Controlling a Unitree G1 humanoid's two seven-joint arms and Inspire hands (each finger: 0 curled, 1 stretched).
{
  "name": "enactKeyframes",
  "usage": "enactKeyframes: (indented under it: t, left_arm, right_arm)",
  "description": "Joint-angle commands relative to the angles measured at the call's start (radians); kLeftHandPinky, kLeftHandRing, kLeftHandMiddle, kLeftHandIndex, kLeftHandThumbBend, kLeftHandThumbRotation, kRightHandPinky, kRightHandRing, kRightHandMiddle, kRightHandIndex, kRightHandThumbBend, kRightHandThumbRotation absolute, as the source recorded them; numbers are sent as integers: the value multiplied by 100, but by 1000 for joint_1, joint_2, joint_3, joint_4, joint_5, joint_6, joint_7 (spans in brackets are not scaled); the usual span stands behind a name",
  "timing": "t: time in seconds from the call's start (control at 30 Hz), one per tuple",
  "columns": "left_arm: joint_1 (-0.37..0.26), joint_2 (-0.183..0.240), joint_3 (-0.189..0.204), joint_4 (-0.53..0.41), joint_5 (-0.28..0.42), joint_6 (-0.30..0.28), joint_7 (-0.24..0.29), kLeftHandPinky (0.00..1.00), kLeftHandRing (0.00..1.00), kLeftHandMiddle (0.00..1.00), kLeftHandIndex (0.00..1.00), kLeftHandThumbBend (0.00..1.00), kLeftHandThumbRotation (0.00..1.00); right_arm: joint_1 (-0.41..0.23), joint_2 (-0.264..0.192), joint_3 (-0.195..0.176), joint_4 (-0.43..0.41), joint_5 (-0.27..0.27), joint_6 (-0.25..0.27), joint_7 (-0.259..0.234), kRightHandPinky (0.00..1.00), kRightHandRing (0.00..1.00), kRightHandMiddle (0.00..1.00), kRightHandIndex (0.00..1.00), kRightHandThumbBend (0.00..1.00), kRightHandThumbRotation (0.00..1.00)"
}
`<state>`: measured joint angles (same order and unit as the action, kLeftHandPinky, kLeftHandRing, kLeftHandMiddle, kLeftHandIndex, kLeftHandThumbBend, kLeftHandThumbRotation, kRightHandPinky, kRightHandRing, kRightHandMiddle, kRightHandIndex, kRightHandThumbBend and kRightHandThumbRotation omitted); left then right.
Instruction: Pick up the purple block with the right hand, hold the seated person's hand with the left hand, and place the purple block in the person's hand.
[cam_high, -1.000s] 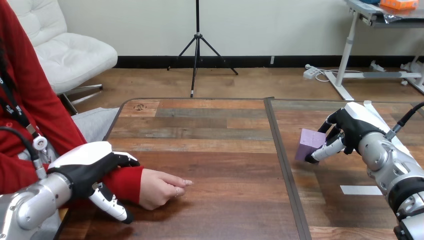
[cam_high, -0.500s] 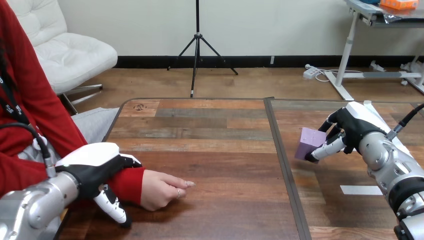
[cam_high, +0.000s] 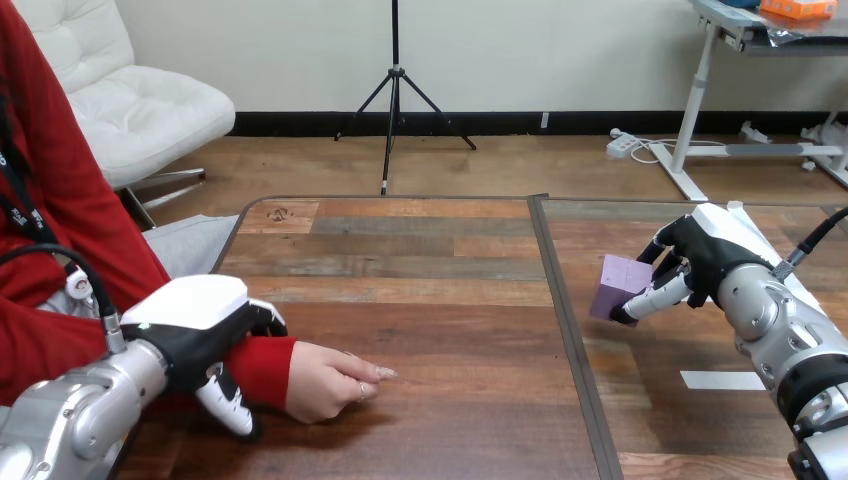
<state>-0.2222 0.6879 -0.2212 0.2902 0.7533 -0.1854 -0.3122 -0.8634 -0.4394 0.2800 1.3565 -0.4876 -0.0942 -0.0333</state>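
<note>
Purple block gripped at the right of the table; person's wrist straddled by the open left hand at the near left.

The purple block (cam_high: 619, 284) is seen on the right half of the wooden table (cam_high: 430, 290), just right of the dark seam (cam_high: 563, 330), and it is pinched by the right hand (cam_high: 697, 258): curled fingers are set against its right face and the thumb is laid along its near lower edge. Whether the block is resting on the table or raised just clear of it cannot be told. A white tape strip (cam_high: 722, 380) is noted on the table near the right arm. At the near left, the left hand (cam_high: 192, 330) is still open over the person's wrist (cam_high: 262, 366) in its red sleeve, fingers curled over the far side and thumb down the near side. The person's hand (cam_high: 328, 381) is rested on the table, loosely curled, fingertips directed right, well apart from the block.
</note>
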Motion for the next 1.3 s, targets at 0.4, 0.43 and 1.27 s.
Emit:
enactKeyframes:
  t: [0.4,0.43,1.27]
  left_arm:
    - [-126,-23,-48,107,21,-71,168,56,63,66,64,90,1]
    - [-128,-24,-51,112,22,-73,172,55,62,65,63,90,1]
    - [-156,-67,-68,175,-37,-66,163,33,36,41,42,79,0]
  right_arm:
    - [-31,-13,-10,-35,7,-15,-34,40,45,48,50,77,0]
    - [-31,-13,-10,-35,7,-16,-34,40,45,48,50,77,0]
    - [-30,-8,-14,-35,11,-10,-39,42,46,49,50,77,0]
